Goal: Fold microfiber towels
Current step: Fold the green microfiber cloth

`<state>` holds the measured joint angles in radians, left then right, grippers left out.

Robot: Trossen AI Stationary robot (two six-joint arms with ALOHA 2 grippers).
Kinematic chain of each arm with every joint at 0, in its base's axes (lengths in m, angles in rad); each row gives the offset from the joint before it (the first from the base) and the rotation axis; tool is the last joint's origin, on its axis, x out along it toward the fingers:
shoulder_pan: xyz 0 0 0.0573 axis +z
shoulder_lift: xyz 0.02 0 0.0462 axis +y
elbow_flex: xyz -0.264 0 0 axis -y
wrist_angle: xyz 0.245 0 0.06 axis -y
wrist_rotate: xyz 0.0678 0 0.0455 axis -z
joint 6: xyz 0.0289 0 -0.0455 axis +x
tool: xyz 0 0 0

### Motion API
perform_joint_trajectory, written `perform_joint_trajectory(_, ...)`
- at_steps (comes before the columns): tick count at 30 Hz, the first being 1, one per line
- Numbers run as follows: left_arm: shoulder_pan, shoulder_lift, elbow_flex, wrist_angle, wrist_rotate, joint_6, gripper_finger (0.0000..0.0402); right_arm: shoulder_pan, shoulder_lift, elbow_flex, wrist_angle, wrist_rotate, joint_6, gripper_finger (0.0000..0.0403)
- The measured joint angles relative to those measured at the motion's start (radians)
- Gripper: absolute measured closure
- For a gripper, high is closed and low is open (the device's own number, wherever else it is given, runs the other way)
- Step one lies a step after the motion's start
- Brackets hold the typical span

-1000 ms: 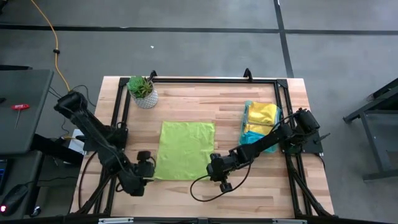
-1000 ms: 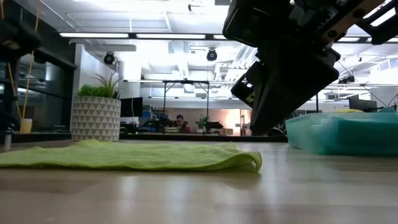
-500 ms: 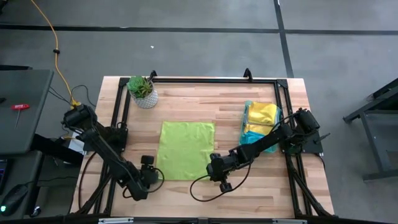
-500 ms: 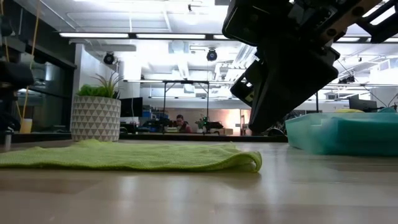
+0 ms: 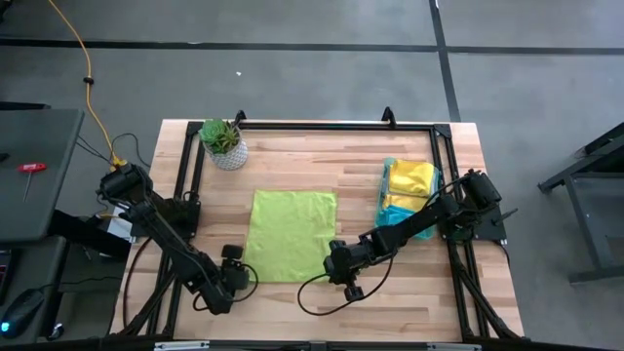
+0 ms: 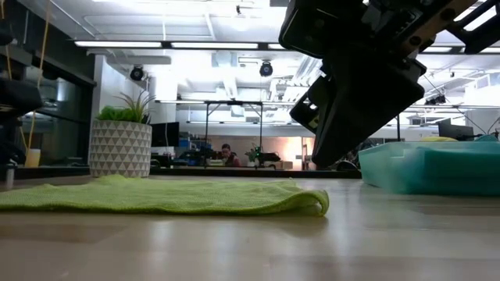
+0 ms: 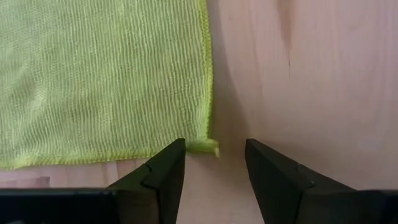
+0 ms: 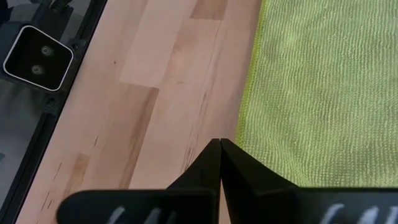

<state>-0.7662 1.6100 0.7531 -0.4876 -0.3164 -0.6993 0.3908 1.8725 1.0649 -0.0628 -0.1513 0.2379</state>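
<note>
I count one lime towel [image 5: 290, 235] lying flat, long axis running near to far. Left gripper [image 7: 214, 163] has its fingers apart at a corner; right gripper [image 8: 220, 149] is pinched together, empty.

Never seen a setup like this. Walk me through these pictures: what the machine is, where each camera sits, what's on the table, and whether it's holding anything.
This is a robot with two dark arms at a wooden table.

One camera looks straight down on it, one sits at table-top height, and one rides on each wrist.

A lime green towel lies flat mid-table. At the back left stands a potted plant. On the right, a green tray holds more towels.

The left gripper is open, its fingers either side of one towel corner, gripping nothing. The right gripper is shut and empty, at the towel's opposite near corner.

Nothing is held.
</note>
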Motion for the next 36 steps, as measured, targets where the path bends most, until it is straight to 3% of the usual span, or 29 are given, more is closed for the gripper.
perform_joint_trajectory(5, 0.002, 0.0, -0.001, 0.025, -0.029, 0.028, 0.0268, 0.0, 0.0, 0.0, -0.001, 0.0, 0.0, 0.0403)
perform_joint_trajectory(10, 0.001, 0.0, -0.001, 0.026, -0.035, 0.023, 0.0337, 0.0, -0.002, 0.027, -0.043, 0.005, 0.042, 0.0402)
perform_joint_trajectory(14, 0.001, 0.0, -0.001, 0.027, -0.049, 0.019, 0.0394, 0.012, -0.005, 0.064, -0.088, 0.122, 0.044, 0.0403)
perform_joint_trajectory(23, 0.001, 0.0, -0.001, 0.024, -0.062, 0.003, 0.0398, 0.117, 0.019, 0.076, -0.09, 0.235, 0.024, 0.0403)
perform_joint_trajectory(27, 0.001, 0.0, -0.001, 0.024, -0.065, -0.003, 0.0399, 0.131, 0.056, 0.076, -0.09, 0.386, 0.033, 0.0403)
perform_joint_trajectory(30, 0.001, 0.0, -0.001, 0.023, -0.066, -0.006, 0.0399, 0.116, 0.071, 0.076, -0.088, 0.438, 0.05, 0.0403)
perform_joint_trajectory(36, 0.001, 0.0, -0.001, 0.022, -0.065, -0.008, 0.04, 0.081, 0.075, 0.076, -0.101, 0.33, 0.078, 0.0403)
